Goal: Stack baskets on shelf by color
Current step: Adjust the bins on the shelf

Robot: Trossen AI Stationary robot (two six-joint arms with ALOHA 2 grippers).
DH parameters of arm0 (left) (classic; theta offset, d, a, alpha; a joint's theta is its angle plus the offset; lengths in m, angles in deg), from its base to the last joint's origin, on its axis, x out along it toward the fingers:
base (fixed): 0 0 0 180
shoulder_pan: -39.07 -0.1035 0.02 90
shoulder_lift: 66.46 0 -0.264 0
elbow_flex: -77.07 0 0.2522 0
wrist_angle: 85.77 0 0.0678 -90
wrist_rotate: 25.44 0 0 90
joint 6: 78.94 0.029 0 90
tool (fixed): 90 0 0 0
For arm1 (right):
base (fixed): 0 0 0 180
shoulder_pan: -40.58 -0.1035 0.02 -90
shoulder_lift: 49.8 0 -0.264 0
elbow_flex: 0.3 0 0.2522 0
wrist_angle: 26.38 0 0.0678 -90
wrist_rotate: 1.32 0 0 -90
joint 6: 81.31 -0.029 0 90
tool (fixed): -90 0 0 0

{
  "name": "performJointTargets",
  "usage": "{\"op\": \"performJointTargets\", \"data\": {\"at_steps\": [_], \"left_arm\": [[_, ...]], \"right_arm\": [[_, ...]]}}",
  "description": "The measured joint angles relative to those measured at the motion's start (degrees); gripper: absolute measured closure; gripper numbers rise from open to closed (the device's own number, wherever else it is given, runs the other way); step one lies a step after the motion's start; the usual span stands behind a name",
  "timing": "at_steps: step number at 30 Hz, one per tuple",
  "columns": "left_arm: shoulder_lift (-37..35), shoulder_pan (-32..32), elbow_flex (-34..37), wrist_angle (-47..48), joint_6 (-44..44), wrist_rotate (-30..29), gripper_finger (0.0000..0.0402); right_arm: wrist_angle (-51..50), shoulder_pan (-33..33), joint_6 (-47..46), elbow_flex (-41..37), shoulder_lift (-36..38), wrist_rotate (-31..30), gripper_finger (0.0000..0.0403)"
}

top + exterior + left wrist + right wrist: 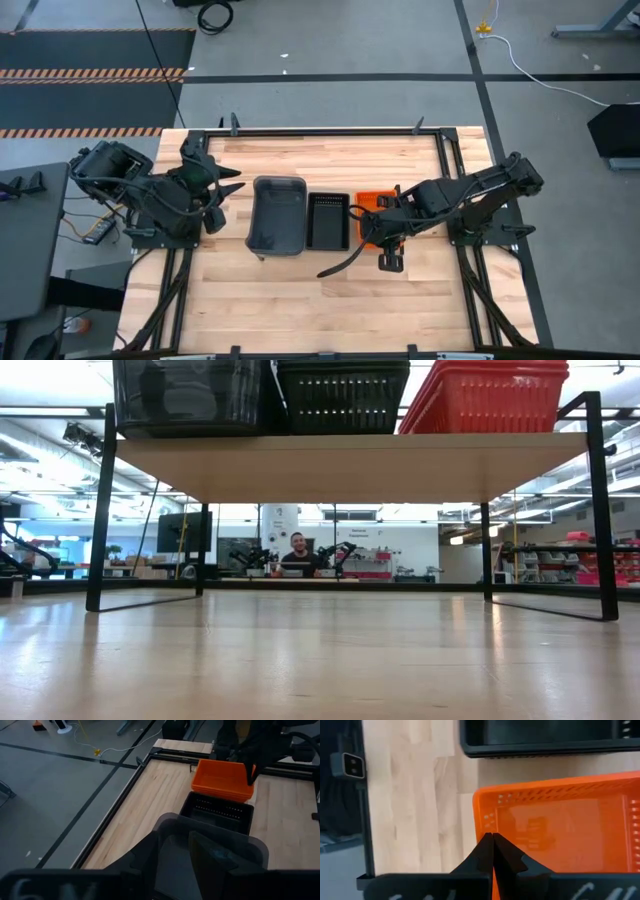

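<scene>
On the left of the table, the left gripper (222, 195) hangs just beside the grey basket (277, 215) with its fingers spread and holding nothing, the waiting arm in this sort. The shelf (350, 463) carries three stacks in a row: grey at the left, the black perforated basket (327, 219) in the middle, touching the grey one, and the orange basket (372, 217) at the right end. There the right gripper (368, 222) works, its fingers pressed together on the orange basket's near rim, pinching the wall, as the right wrist view shows. The orange stack sits tilted in the low view, one side riding higher than the other, so the step in hand appears to be seating the last orange basket on its pile. The next move likely calls for levelling the basket, then letting go and lifting clear without dragging it. The black basket just beside it leaves little room for sideways correction, and the shelf's right edge is near. Beyond the table, a person (297, 554) sits at a distant bench.
</scene>
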Motion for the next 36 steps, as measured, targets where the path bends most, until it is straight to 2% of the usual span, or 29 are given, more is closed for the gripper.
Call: {"op": "performJointTargets", "data": {"at_steps": [27, 36], "left_arm": [[0.0, 0.0, 0.0, 0.0, -0.2, 0.0, 0.0285], [0.0, 0.0, 0.0, 0.0, -0.2, 0.0, 0.0285]], "right_arm": [[3.3, -0.1, 1.6, 0.0, 0.0, -0.3, 0.0395], [1.2, -0.1, 2.0, 0.0, 0.0, -3.6, 0.0395]]}}
